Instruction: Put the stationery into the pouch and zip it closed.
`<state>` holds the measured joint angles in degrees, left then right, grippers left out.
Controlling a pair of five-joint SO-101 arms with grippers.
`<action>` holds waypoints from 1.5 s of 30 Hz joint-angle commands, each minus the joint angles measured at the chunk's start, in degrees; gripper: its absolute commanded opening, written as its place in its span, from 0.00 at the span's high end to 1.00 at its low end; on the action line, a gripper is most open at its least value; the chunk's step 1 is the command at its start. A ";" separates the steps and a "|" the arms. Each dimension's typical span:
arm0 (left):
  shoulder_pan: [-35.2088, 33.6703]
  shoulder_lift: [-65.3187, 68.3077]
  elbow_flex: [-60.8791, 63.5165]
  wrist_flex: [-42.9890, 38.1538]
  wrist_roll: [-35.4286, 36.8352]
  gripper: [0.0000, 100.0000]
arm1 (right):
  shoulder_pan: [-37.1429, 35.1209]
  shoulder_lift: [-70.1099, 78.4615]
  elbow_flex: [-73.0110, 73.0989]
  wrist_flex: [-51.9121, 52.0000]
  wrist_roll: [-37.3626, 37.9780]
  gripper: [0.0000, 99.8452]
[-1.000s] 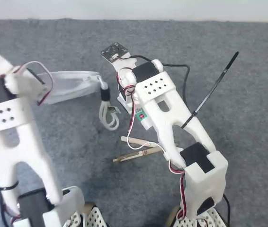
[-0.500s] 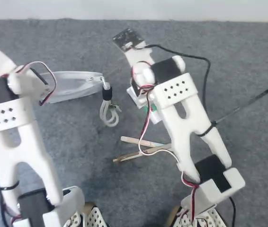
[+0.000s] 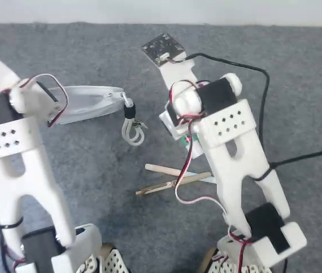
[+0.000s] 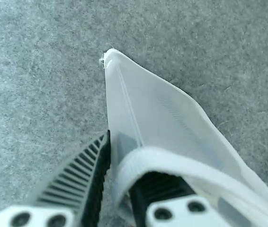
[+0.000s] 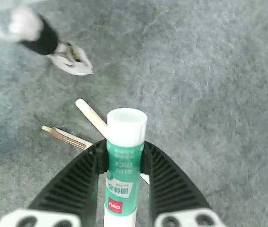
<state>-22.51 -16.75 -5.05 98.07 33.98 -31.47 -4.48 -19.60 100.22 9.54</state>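
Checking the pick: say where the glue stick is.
Right wrist view: the glue stick is clamped in the right gripper, above the wooden sticks on the carpet.

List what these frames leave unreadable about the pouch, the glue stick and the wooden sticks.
1. Pouch: the left arm covers one end in the high view. The picture edge cuts it off in the left wrist view, at the left end effector. Its contents are unreadable.
2. Glue stick: its base is cut off by the edge in the right wrist view, within the right end effector.
3. Wooden sticks: the right arm covers one end in the high view.
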 commanded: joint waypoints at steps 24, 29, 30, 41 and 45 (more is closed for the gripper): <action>0.35 -3.60 -0.31 -1.85 -0.62 0.99 | -9.71 -34.07 23.91 -12.97 -18.99 0.99; 0.35 -3.60 -0.31 -1.85 -0.62 0.99 | -12.26 -40.31 31.47 -21.23 -23.47 0.99; 0.35 -3.60 -0.31 -1.85 -0.62 0.99 | -12.26 -41.63 33.05 -23.34 -24.70 0.99; 0.35 -3.60 -0.31 -1.85 -0.62 0.99 | -12.26 -55.69 53.98 -47.43 -31.47 0.99; 0.35 -3.60 -0.31 -1.85 -0.62 0.99 | -12.26 -60.35 60.48 -54.90 -31.30 0.99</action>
<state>-22.51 -16.75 -5.05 98.07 33.98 -43.25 -60.66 38.95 51.08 -21.32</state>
